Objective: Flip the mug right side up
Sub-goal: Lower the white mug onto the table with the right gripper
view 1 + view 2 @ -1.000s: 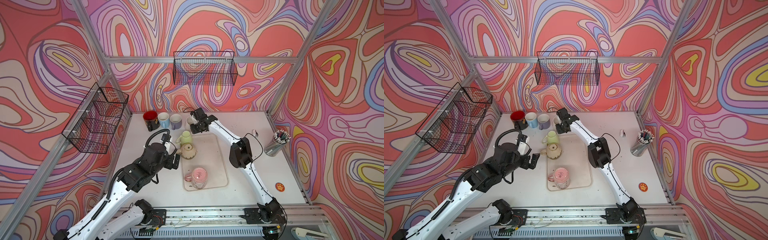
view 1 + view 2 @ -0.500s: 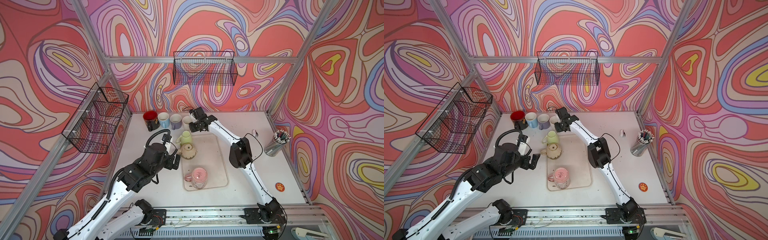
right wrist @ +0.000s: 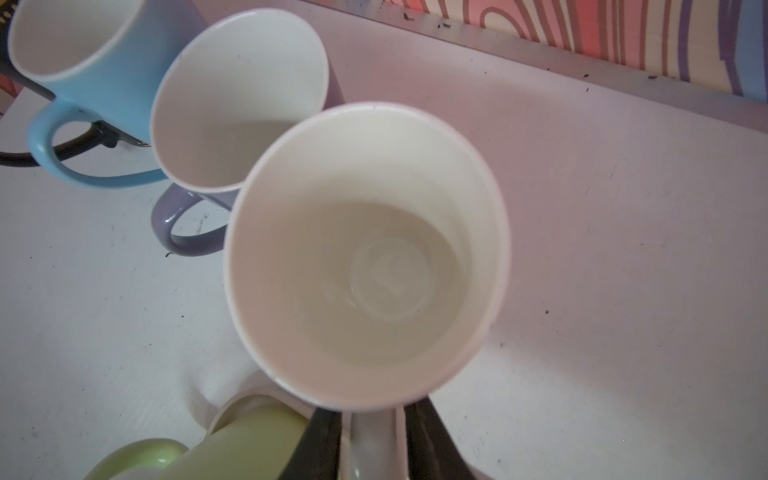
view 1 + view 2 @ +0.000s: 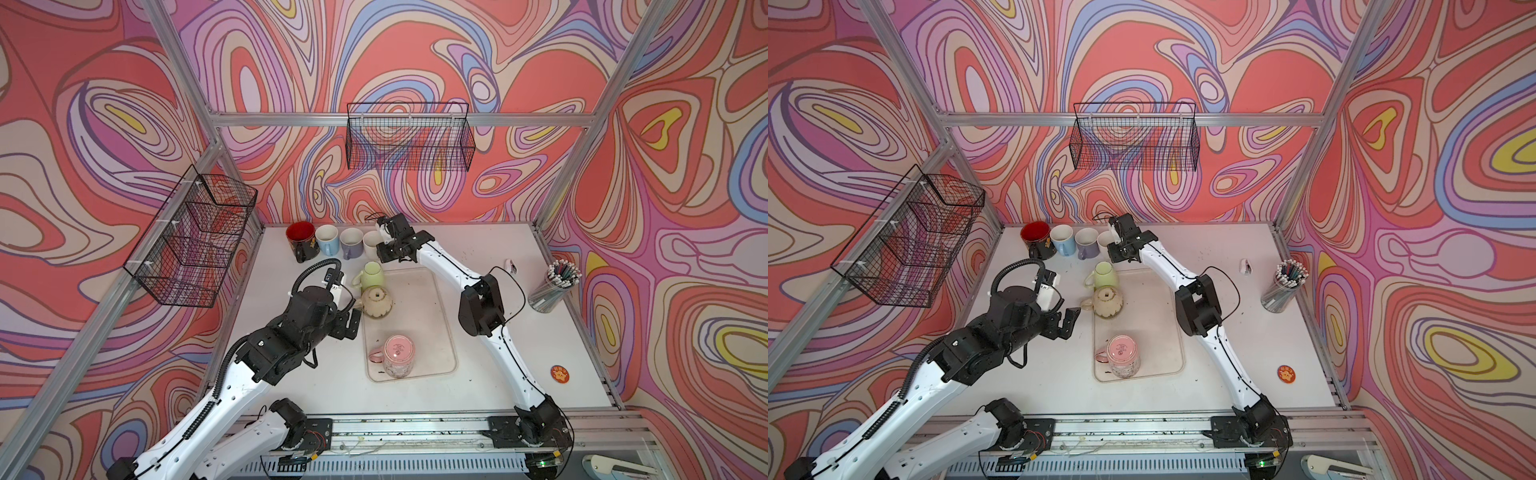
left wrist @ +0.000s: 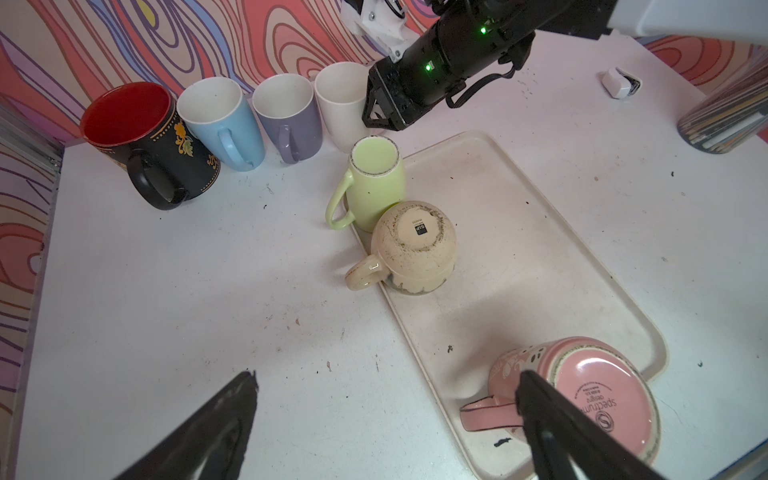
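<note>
White table point(image 4: 498, 332), patterned walls all round. Over the last second nothing on it had shifted except at the back row.

Left arm as before. The left gripper point(image 4: 1068, 323) hung over bare table just left of the tray point(image 4: 419, 316), centre-left in both top views. Jaws were spread wide, nothing between them.

Right arm reached to the upper middle of both top views. The right gripper point(image 4: 382, 253) had slid a little leftward from its place a second earlier, and the white mug point(image 4: 370, 242) had gone with it.

White mug stood upright, mouth up, on the table just behind the tray's upper left corner. It sat close beside the purple mug point(image 4: 351, 243), at the right end of the row with the blue mug point(image 4: 326, 239) and the red-lined black mug point(image 4: 301, 243).

Right wrist view: the two dark fingers point(image 3: 320, 444) sat close on either side of the white mug's handle. Could not tell whether they pinched it or stood just clear.

Three mugs sat base-up, unmoved:
- green mug point(image 4: 371, 275), at the tray's upper left corner
- beige mug point(image 4: 377, 302), touching it just below
- pink mug point(image 4: 398, 353), lower left of the tray, apart from the other two

Pen cup point(image 4: 555, 286) at the table's right edge, unmoved.
</note>
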{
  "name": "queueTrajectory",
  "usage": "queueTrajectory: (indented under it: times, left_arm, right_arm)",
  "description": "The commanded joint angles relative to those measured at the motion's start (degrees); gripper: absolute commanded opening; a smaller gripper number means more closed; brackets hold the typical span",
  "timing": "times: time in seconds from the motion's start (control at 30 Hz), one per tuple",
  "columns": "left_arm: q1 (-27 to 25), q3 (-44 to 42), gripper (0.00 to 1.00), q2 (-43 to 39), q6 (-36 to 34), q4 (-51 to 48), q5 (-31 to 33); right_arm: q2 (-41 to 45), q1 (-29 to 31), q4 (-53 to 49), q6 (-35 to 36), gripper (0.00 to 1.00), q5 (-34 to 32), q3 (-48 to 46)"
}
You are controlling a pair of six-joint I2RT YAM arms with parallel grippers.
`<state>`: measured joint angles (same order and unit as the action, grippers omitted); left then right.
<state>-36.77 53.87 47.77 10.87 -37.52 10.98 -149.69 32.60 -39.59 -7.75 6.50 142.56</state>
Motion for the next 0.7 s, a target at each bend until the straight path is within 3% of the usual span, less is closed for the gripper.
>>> queueTrajectory:
  times: [0.0,0.4,0.67]
  left_arm:
    - [-0.2,-0.6,1.00,0.2,-0.8,-0.2,1.0]
    - [-0.2,-0.8,1.00,0.7,-1.2,-0.1,1.9]
    - [-0.2,-0.1,0.98,3.2,-1.4,-0.6,2.4]
  right_arm:
    - [0.9,0.2,2.5,0.9,0.27,0.9,-0.4]
    - [2.5,0.2,3.2,1.7,0.32,1.3,-2.1]
    - [9.6,0.2,6.1,2.3,0.59,1.4,-9.8]
